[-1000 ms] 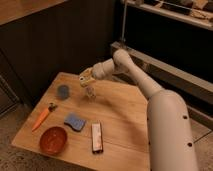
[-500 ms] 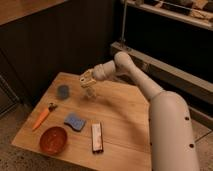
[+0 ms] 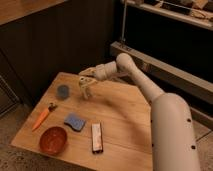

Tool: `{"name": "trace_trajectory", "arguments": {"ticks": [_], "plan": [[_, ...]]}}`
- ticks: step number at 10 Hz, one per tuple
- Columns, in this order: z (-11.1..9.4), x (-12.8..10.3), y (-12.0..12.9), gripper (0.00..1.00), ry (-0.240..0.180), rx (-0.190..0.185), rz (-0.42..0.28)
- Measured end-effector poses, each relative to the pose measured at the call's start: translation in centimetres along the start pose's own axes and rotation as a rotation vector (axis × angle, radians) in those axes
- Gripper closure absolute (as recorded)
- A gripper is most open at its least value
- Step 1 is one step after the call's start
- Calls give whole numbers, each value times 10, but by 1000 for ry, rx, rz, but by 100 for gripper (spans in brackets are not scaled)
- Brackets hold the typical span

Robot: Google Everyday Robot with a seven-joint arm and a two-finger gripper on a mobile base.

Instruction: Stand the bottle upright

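One small pale translucent plastic bottle [image 3: 85, 89] stands upright near the table's [image 3: 125, 120] far edge; the white two-finger hand [image 3: 84, 78], part open a second ago, now hangs around its top with jaws spread, holding nothing; pale wooden table, dark panelled wall [image 3: 60, 40] behind.

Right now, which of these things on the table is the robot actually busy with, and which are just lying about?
Part of the job:
- the bottle, standing near the table's far edge
- the gripper, open around its top

Just lying about:
- small blue-grey cup
- carrot
- blue sponge
- red bowl
- pale flat bar
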Motion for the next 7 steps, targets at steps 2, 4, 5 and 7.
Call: {"name": "trace_trajectory", "arguments": {"ticks": [2, 4, 5, 7], "plan": [[-2, 4, 2, 32, 17, 5, 8], [-4, -3, 2, 32, 31, -9, -33], [-6, -11, 2, 32, 52, -28, -78], [-9, -27, -3, 32, 131, -69, -203]]}}
